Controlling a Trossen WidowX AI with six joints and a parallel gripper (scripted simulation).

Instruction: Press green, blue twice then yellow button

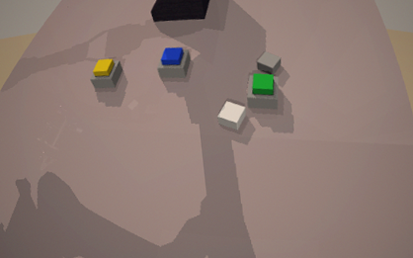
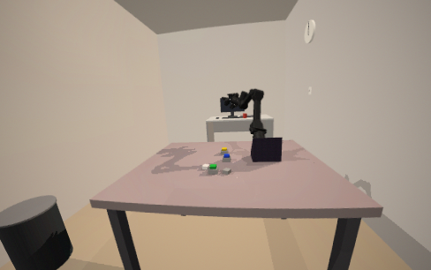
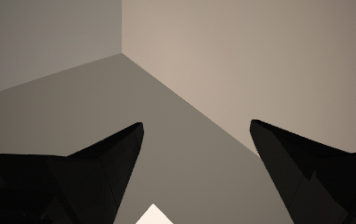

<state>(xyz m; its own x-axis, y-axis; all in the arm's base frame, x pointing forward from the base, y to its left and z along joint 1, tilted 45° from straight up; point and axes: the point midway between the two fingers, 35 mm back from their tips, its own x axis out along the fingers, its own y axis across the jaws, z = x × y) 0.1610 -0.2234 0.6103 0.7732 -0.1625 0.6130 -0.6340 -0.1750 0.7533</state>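
The green button (image 1: 262,84) (image 2: 213,167) sits on a grey base at the right in the top view. The blue button (image 1: 172,56) (image 2: 226,155) is on its base at the upper middle. The yellow button (image 1: 104,67) (image 2: 224,149) is on its base at the left. All three caps stand raised. A white block (image 1: 232,114) (image 2: 206,167) lies beside the green button's base, and a grey block (image 1: 269,62) (image 2: 227,170) lies on its other side. My gripper (image 3: 195,126) is open and empty, with both fingers apart. In the exterior view the arm holds it high above the table, away from the buttons.
A black box-like block (image 1: 181,1) (image 2: 266,149) stands at the arm's base on the pink table (image 1: 330,202) (image 2: 247,194). The arm's shadow falls across the table. A desk with a monitor stands behind, and a dark bin (image 2: 37,238) is on the floor at the left.
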